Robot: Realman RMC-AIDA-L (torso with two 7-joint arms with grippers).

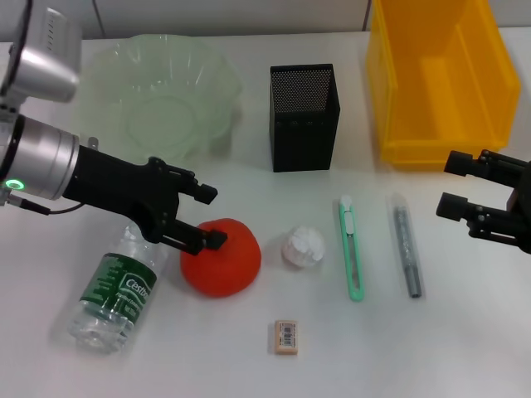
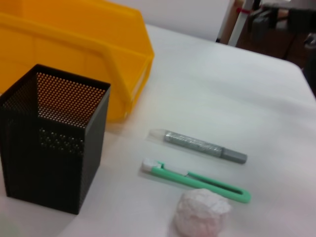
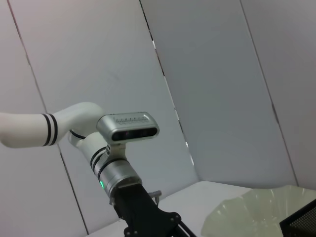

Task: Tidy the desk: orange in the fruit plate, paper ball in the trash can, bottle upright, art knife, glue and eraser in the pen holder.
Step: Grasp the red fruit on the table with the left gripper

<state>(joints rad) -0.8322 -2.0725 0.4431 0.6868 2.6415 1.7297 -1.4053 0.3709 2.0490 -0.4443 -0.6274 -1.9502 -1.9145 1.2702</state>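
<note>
The left gripper hangs with its jaws spread and empty at the upper left edge of the lumpy red-orange round orange, which sits on the plain white surface beside the toppled clear plastic bottle. The right gripper, jaws likewise apart and empty, waits near the bright yellow rectangular plastic trash can. Only the head view shows the orange and the beige eraser block; the left wrist view shows the black mesh pen holder, slim grey glue stick, mint-green art knife and crumpled white paper ball.

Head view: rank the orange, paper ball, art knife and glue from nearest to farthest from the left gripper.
1. The orange, right at the open left gripper, with the lower fingertip over its top edge.
2. The paper ball, next along toward the robot's right.
3. The art knife, lying lengthwise beyond the ball.
4. The glue, farthest, close to the right gripper.
</note>
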